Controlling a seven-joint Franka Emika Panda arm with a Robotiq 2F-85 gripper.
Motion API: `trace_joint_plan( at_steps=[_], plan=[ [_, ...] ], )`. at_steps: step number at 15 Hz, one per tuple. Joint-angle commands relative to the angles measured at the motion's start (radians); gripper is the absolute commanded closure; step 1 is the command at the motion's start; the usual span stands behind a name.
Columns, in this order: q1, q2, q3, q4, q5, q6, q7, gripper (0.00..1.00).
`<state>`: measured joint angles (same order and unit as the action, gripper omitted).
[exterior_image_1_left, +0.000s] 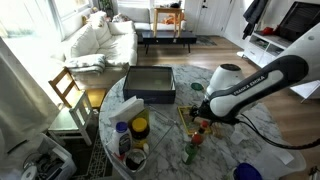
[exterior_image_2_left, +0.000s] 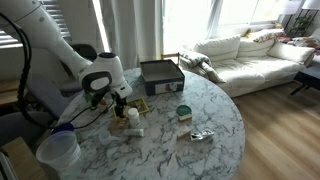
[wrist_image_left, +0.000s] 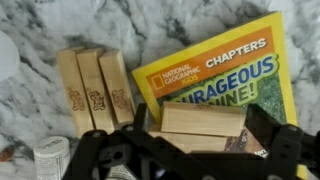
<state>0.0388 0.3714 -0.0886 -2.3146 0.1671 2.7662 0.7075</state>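
- Wooden blocks, two pale ones (wrist_image_left: 203, 118), lie lengthwise one against the other on the lower part of the yellow book (wrist_image_left: 225, 70). The nearer block is partly hidden behind the black tool body.
- Fingers (wrist_image_left: 288, 150): spread wide apart and clamped on nothing. In the wrist view they stand to either side of the two pale blocks. Whether they touch them cannot be told.
- Three further blocks (wrist_image_left: 97, 92) lie flat, side by side and touching, on the bare marbled tabletop (wrist_image_left: 180, 25), just beside the book. Each carries a dark stamp near its middle.
- The yellow book lies flat, cover up, at an angle to the three blocks. The words "National Geographic" are legible on it.
- A white bottle cap (wrist_image_left: 48, 160) shows at the lower corner of the wrist view, near the three blocks.
- The white and black arm (exterior_image_1_left: 255, 82) reaches from the rim over the round tabletop. It shows in both exterior views.
- A dark tray (exterior_image_1_left: 150, 85) sits on the tabletop, near the book.
- A jar with a yellow lid (exterior_image_1_left: 140, 127) stands among bottles near the rim, well apart from the arm.
- A clear plastic container (exterior_image_2_left: 58, 150) stands at the tabletop's edge.
- A small green-lidded tub (exterior_image_2_left: 183, 112) rests on the tabletop, apart from the book.
- A white sofa (exterior_image_2_left: 250, 55) and a wooden chair (exterior_image_1_left: 68, 90) stand beyond the tabletop.
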Motion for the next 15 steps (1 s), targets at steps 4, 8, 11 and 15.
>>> trace_joint_plan(
  at_steps=[4,8,11,15],
  plan=[
    [0.005,0.042,-0.009,0.024,0.03,0.032,-0.005,0.2],
    [0.005,0.038,-0.009,0.029,0.041,0.04,-0.002,0.43],
    [0.018,0.011,-0.03,0.048,0.024,0.022,0.019,0.68],
    [0.037,-0.001,-0.066,0.068,-0.013,0.009,0.036,0.45]
  ],
)
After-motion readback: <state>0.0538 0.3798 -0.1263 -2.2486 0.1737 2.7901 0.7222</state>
